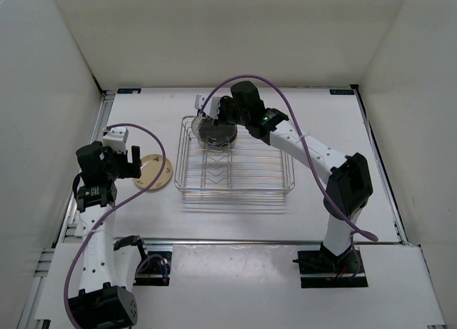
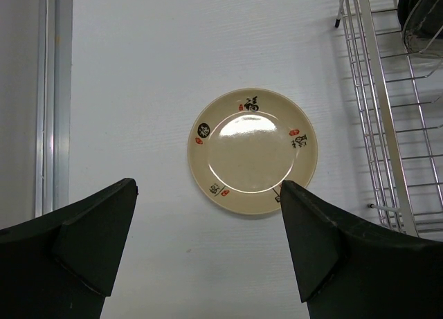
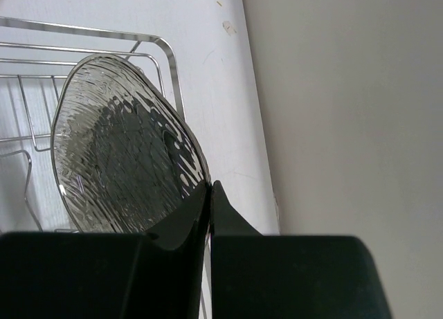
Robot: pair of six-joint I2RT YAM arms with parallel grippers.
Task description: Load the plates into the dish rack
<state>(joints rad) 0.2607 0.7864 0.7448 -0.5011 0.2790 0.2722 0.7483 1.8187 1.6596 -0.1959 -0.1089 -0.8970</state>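
The silver wire dish rack (image 1: 275,173) stands mid-table. My right gripper (image 1: 213,117) is shut on the rim of a translucent greyish plate (image 3: 124,160), holding it on edge over the rack's far left end (image 3: 166,56). The plate shows dark in the top view (image 1: 218,134). A cream-yellow plate (image 2: 252,150) with small printed marks lies flat on the table left of the rack (image 1: 154,173). My left gripper (image 2: 208,246) is open and empty, hovering just short of that plate. The rack's wire edge (image 2: 374,104) shows at the right of the left wrist view.
White walls close in the table on the left, back and right. A metal rail (image 2: 52,104) runs along the table's left edge. The back wall (image 3: 346,90) is close behind the right gripper.
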